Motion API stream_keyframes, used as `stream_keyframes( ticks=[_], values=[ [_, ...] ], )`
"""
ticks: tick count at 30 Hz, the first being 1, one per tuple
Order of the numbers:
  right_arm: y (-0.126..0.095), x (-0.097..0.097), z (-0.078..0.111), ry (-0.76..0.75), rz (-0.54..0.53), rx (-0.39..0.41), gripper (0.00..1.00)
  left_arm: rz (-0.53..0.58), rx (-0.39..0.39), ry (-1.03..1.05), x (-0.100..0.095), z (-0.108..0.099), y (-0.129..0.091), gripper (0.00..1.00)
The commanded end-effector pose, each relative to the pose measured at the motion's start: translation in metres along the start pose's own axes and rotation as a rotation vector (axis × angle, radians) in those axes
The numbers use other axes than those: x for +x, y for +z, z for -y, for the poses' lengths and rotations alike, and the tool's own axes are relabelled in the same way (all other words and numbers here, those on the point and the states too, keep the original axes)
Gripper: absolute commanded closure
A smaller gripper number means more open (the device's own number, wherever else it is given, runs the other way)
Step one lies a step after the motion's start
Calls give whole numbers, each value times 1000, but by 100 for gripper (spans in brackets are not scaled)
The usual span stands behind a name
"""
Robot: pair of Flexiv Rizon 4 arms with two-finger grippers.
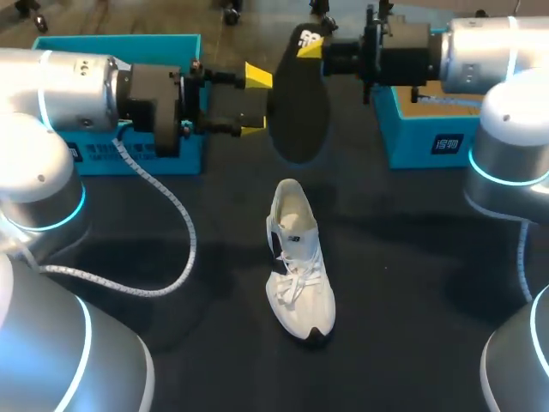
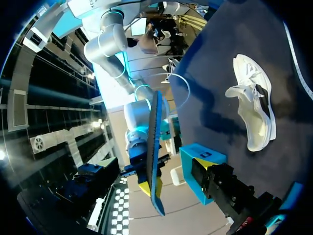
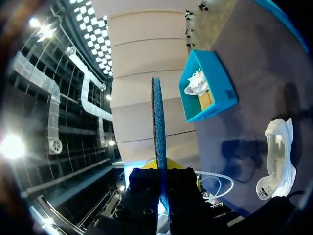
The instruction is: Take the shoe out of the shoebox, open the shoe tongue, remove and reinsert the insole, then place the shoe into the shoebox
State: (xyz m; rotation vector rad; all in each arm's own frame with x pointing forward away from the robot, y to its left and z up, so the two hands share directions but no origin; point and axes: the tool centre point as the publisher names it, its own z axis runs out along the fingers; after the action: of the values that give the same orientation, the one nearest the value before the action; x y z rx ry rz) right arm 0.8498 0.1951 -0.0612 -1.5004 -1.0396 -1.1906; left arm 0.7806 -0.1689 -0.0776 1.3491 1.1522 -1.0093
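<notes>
This looks like a robotics lab bench. Two grey robot arms, the left arm point(image 1: 51, 86) and the right arm point(image 1: 497, 51), each banded with glowing cyan rings, lean over a black-covered table point(image 1: 412, 283). A white cable point(image 1: 176, 206) trails loose at 9 o'clock. A teal shoebox point(image 1: 171, 159) sits at 10 o'clock and a second teal shoebox point(image 1: 420, 142) at 2 o'clock, with a white sneaker point(image 1: 296, 257) at the centre.

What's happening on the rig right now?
The right gripper holds the dark insole in the air above the table, pinched at one end. The left gripper is open, right beside the insole's edge. The white shoe sits on the table, outside the left blue shoebox and the right blue shoebox.
</notes>
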Motion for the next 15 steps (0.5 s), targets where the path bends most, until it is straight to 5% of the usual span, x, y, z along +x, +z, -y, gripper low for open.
stream_keyframes(
  ticks=[1,2,10,11,15],
  values=[
    [32,-4,-3,5,-13,3,100,33,-2,0,4,-5,12,27],
    [33,-5,-2,7,-14,4,100,38,-4,-4,4,-6,12,43],
    [34,-7,-2,20,-17,1,100,48,2,-14,8,-7,14,73],
    [35,-7,-2,21,-17,1,100,50,0,-15,9,-7,14,100],
    [34,-8,1,22,-18,0,100,56,-2,-11,9,-8,13,100]
  ],
)
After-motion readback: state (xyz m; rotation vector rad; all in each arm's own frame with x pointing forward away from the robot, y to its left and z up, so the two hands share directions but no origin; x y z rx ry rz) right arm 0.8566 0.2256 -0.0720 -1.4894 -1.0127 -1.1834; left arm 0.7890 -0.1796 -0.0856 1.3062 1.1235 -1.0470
